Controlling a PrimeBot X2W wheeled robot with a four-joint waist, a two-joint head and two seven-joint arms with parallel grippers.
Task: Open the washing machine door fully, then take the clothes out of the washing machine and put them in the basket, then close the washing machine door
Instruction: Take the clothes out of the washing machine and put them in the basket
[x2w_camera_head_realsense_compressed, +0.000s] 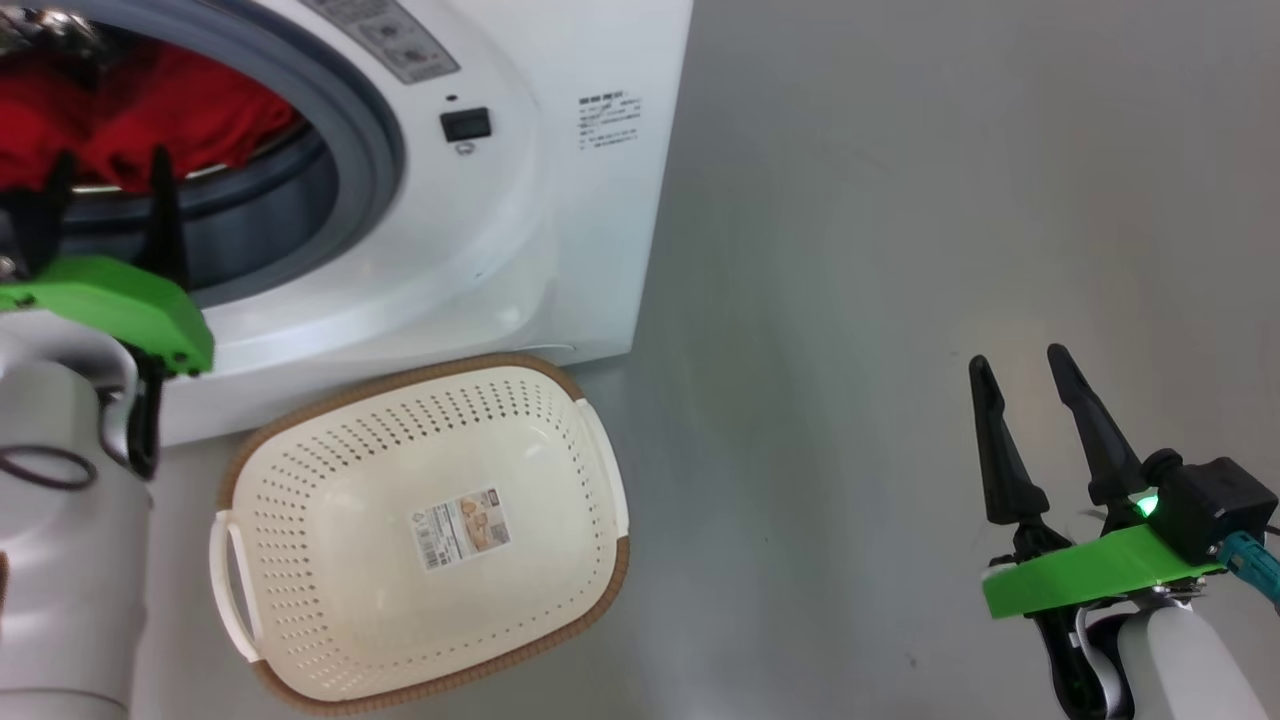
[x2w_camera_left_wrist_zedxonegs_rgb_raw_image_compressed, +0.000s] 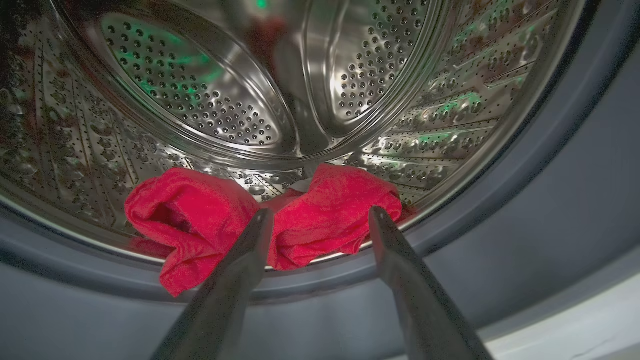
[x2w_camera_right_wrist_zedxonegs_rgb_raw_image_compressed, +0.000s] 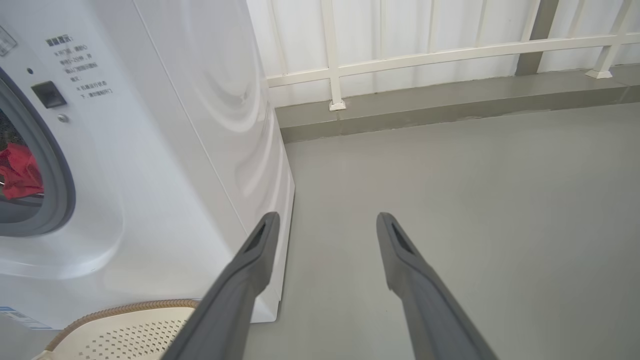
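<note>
The white washing machine (x2w_camera_head_realsense_compressed: 560, 200) stands with its mouth uncovered; its door is out of view. Red clothes (x2w_camera_left_wrist_zedxonegs_rgb_raw_image_compressed: 320, 220) lie bunched at the front lip of the steel drum, also seen as red clothes (x2w_camera_head_realsense_compressed: 150, 110) in the head view and red clothes (x2w_camera_right_wrist_zedxonegs_rgb_raw_image_compressed: 20, 172) in the right wrist view. My left gripper (x2w_camera_left_wrist_zedxonegs_rgb_raw_image_compressed: 320, 216) is open, its fingertips at the grey rubber ring just short of the fabric, nothing between them; in the head view my left gripper (x2w_camera_head_realsense_compressed: 110, 170) is at the drum mouth. The basket (x2w_camera_head_realsense_compressed: 420, 690) sits on the floor below, empty. My right gripper (x2w_camera_head_realsense_compressed: 1020, 358) hangs open over bare floor.
Grey floor (x2w_camera_head_realsense_compressed: 900, 250) stretches right of the machine. A white railing (x2w_camera_right_wrist_zedxonegs_rgb_raw_image_compressed: 425, 55) and a low grey kerb (x2w_camera_right_wrist_zedxonegs_rgb_raw_image_compressed: 450, 100) run behind the machine's side. The basket rim (x2w_camera_right_wrist_zedxonegs_rgb_raw_image_compressed: 125, 306) lies beside the machine's front corner.
</note>
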